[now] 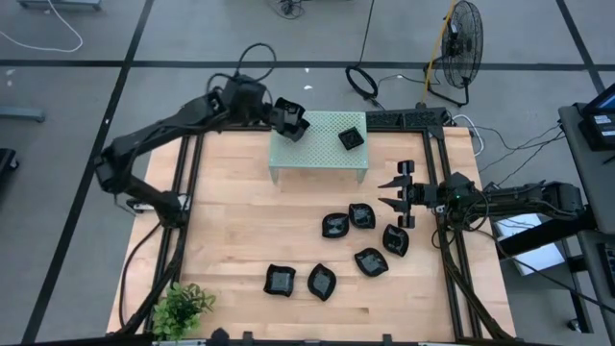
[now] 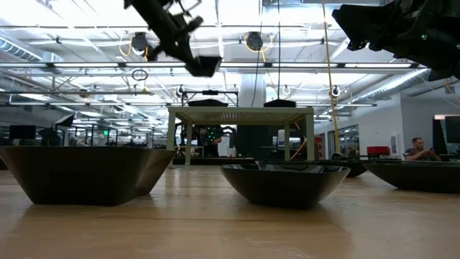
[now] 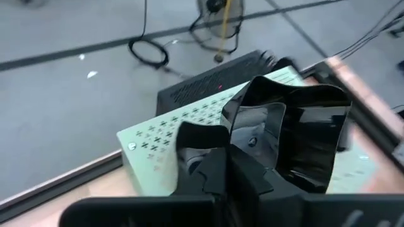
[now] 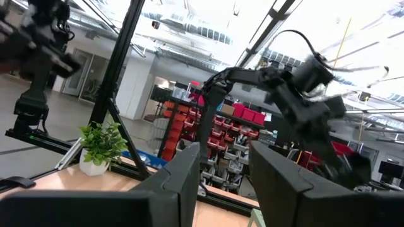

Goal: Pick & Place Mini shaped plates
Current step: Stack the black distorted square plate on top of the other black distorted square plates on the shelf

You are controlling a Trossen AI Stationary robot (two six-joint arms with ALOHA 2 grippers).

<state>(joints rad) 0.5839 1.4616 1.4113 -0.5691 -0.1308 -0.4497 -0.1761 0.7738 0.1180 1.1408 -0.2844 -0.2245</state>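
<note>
As left claw (image 1: 291, 122) grips, plate (image 1: 294, 120) within

A grey floor (image 1: 192, 38) crossed by dark lines surrounds the wooden table (image 1: 231, 221). A standing fan (image 1: 463, 43) and coiled cables (image 1: 363, 82) lie beyond the table. Ceiling strip lights (image 2: 302, 18) brighten the hall; red storage bins (image 4: 218, 129) line shelving.
</note>
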